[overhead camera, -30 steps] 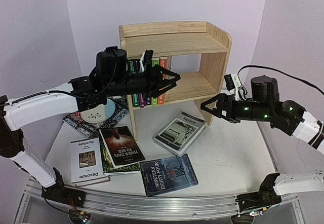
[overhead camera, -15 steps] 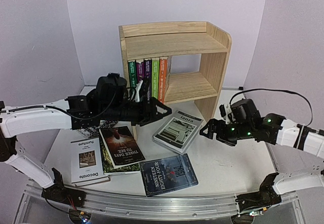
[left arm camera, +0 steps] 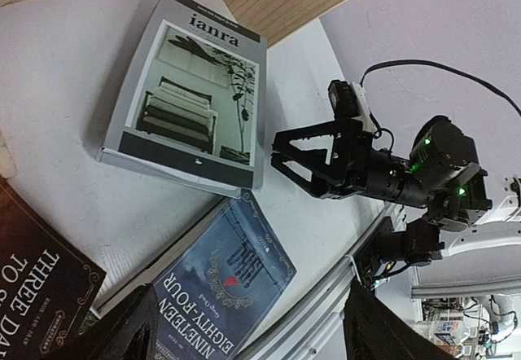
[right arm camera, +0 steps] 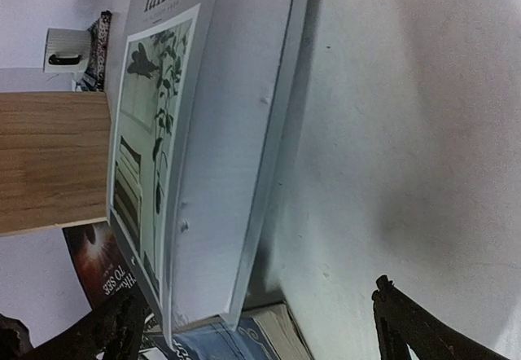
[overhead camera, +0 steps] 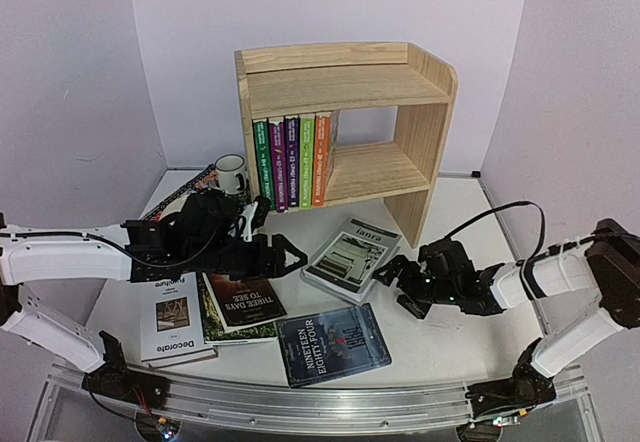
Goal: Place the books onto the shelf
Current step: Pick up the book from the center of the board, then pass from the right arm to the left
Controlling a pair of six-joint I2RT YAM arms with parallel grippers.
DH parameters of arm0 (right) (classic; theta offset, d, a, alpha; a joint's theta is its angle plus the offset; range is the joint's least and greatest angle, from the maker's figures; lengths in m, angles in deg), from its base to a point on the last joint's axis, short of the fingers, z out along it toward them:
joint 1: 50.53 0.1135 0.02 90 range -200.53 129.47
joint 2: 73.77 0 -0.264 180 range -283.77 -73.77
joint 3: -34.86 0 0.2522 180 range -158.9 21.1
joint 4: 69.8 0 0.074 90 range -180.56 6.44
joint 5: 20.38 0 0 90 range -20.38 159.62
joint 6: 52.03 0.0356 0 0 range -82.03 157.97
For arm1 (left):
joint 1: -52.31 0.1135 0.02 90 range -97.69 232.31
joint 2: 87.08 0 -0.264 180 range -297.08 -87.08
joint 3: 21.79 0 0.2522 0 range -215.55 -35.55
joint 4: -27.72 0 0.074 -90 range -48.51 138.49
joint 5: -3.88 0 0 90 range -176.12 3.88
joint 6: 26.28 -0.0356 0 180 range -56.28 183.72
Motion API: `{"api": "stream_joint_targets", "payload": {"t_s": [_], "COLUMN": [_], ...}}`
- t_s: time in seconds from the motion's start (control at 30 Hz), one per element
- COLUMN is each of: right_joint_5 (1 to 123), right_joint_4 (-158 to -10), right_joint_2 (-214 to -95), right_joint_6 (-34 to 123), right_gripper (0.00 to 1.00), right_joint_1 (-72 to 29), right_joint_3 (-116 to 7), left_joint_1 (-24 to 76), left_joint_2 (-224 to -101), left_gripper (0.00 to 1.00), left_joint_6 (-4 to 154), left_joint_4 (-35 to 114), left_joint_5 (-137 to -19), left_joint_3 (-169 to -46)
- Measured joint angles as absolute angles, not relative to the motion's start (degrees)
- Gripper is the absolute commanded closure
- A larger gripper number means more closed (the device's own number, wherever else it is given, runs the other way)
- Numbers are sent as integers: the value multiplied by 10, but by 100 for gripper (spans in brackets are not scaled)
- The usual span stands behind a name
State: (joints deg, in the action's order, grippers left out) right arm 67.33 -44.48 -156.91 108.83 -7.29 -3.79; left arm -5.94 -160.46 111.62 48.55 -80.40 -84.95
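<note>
**A:** Which book is next?

**B:** By my reading, the grey book [overhead camera: 352,259]. It lies flat on the tabletop [overhead camera: 450,332], just in front of the right foot of the shelf [overhead camera: 345,92]. The right gripper [overhead camera: 397,287] sits low beside the book's near edge, fingers spread wide with nothing between them.

**A:** And the other arm?

**B:** The left gripper [overhead camera: 292,260] hovers to the left of the grey book, also spread and empty.

**A:** How would you pick the grey one up?

**B:** It lies flat, so there is no gap to reach under. I'd stay low, catch the edge facing the gripper, and tip it up a little before pinching across the cover. One corner lies just beside the dark blue book [overhead camera: 333,343], so a push that way could shove both.

**A:** Where does it go?

**B:** Five upright books [overhead camera: 293,160] stand at the left of the lower shelf, and the space to their right is free. I'd stand it there, leaning on the orange one.

**A:** And the surface?

**B:** It's white and matt, and probably slick under a glossy cover, so the book may slide rather than lift. Pale lilac walls [overhead camera: 80,72] close in behind and at both sides. A mug [overhead camera: 231,173] stands at the back left, and a metal rail [overhead camera: 300,402] runs along the near edge.
</note>
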Motion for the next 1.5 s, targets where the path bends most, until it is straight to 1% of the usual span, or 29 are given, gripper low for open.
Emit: {"api": "stream_joint_targets", "payload": {"t_s": [0.23, 0.33, 0.4, 0.5, 0.57, 0.6, 0.67, 0.8, 0.93, 1.03, 1.2, 1.3, 1.43, 1.5], "right_joint_5": [675, 671, 668, 664, 661, 660, 661, 663, 654, 627, 540, 467, 388, 355], "right_joint_4": [-305, -228, -173, -107, -76, -66, -57, -55, -66, -79, -102, -202, -416, -488], "right_joint_2": [-1661, -1708, -1744, -1788, -1815, -1823, -1830, -1825, -1793, -1751, -1669, -1606, -1525, -1494], "right_joint_6": [1142, 1166, 1184, 1208, 1229, 1232, 1243, 1246, 1246, 1246, 1240, 1198, 1091, 1047], "right_gripper": [3, 12, 21, 46, 64, 69, 71, 70, 69, 69, 65, 59, 58, 59], "right_joint_1": [-71, -71, -71, -71, -71, -71, -71, -71, -71, -71, -71, -71, -67, -65], "right_joint_3": [-39, -45, -51, -53, -54, -55, -55, -51, -28, -7, 4, -25, -109, -137], "left_joint_1": [-38, -32, -30, -27, -24, -22, -19, -15, -14, -13, -7, 0, 26, 44], "left_joint_2": [-1578, -1568, -1563, -1557, -1553, -1552, -1549, -1546, -1542, -1537, -1520, -1514, -1511, -1508], "left_gripper": [20, 20, 20, 20, 20, 20, 20, 20, 20, 20, 19, 19, 12, 10], "left_joint_6": [1113, 1110, 1108, 1105, 1104, 1104, 1103, 1102, 1101, 1094, 1068, 1052, 1042, 1041], "left_joint_4": [485, 485, 486, 485, 485, 486, 485, 485, 485, 486, 491, 491, 491, 491], "left_joint_5": [-804, -803, -803, -803, -802, -802, -802, -802, -801, -796, -776, -750, -708, -686], "left_joint_3": [-828, -822, -818, -812, -809, -808, -808, -808, -808, -808, -808, -812, -817, -817]}}
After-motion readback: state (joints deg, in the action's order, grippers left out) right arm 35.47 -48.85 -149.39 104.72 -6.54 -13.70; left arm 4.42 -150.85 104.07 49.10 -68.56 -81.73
